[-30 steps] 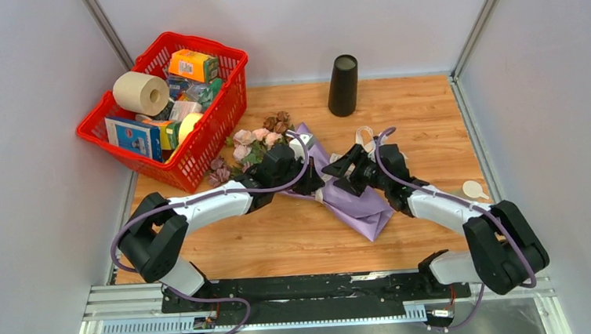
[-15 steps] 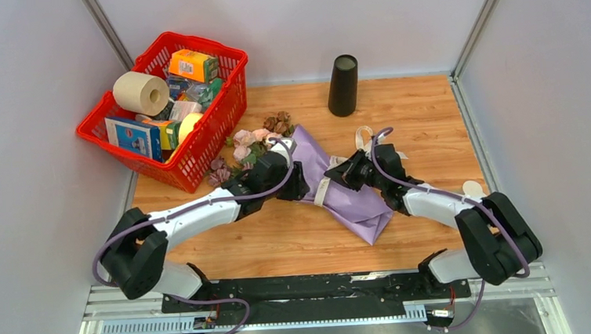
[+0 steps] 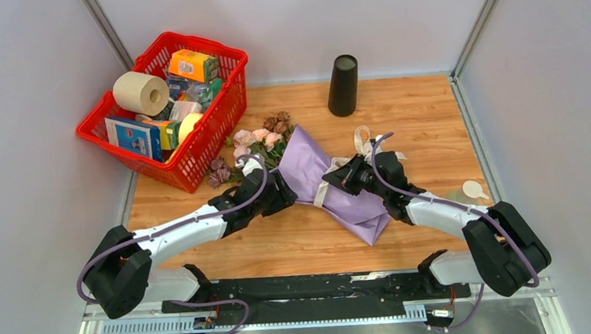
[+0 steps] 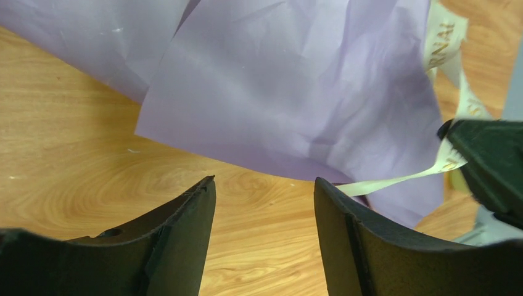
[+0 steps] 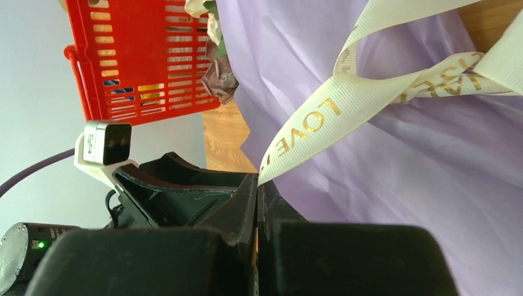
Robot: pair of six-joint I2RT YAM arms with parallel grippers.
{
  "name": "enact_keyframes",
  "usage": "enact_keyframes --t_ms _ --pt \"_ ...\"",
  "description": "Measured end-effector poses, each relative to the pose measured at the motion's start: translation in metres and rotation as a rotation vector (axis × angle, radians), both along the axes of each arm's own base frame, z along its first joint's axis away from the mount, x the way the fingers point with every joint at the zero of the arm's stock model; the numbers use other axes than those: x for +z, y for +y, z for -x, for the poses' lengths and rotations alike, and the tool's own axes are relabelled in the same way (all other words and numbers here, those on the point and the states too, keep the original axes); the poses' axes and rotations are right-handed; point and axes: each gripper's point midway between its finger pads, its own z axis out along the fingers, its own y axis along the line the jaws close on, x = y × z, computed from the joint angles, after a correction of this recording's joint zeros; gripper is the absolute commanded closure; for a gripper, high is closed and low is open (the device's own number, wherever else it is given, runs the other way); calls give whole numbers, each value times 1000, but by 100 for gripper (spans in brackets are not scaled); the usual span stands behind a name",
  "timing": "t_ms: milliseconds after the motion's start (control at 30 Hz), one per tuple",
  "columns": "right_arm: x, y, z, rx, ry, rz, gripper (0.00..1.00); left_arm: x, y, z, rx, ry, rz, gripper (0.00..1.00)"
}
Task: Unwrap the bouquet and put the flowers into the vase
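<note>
Our right gripper (image 5: 258, 180) pinched the cream ribbon (image 5: 321, 111) of the bouquet (image 3: 307, 158), which lay on the table (image 3: 430, 118) before the upright vase (image 3: 342, 85); our left gripper (image 4: 264, 185) gaped beside its paper (image 4: 277, 92).

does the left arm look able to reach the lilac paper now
Probably yes: the left pincer stands open just short of the lilac paper, only bare tabletop between; the right pincer, shut on the ribbon, sits off to one side.

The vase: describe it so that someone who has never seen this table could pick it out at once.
Start at the wooden table and look to its far edge. Right of the red basket stands the vase: the only tall, plain black cylinder, upright and touching nothing.
</note>
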Motion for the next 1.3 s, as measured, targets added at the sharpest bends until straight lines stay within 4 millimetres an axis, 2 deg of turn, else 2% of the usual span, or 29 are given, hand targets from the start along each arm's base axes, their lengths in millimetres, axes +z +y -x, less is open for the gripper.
enact_keyframes --t_ms 167,333,500,667,800,933,1000,1067,1167,1300 --pt "3 7 4 21 -23 1 100 5 -4 0 88 17 137 26" --pt "5 10 6 30 -33 -1 100 -3 1 3 161 50 209 26" --pt "5 9 8 30 -38 -1 100 2 -2 -6 196 34 282 27" --pt "8 12 10 39 -49 -4 100 -16 4 -14 242 56 326 30" --pt "8 14 11 45 -50 -4 100 -28 -2 -15 236 87 333 34" --pt "8 16 14 54 -50 -4 100 -36 -7 -19 238 97 344 60" --pt "8 18 16 61 -50 -2 100 -37 -8 -20 240 98 350 84" --pt "7 18 16 67 -53 13 100 -36 -10 -24 241 89 362 97" --pt "11 18 12 69 -66 56 100 -34 -11 -28 243 76 381 100" --pt "37 7 -5 38 -134 108 100 -33 -10 -29 244 64 387 100"
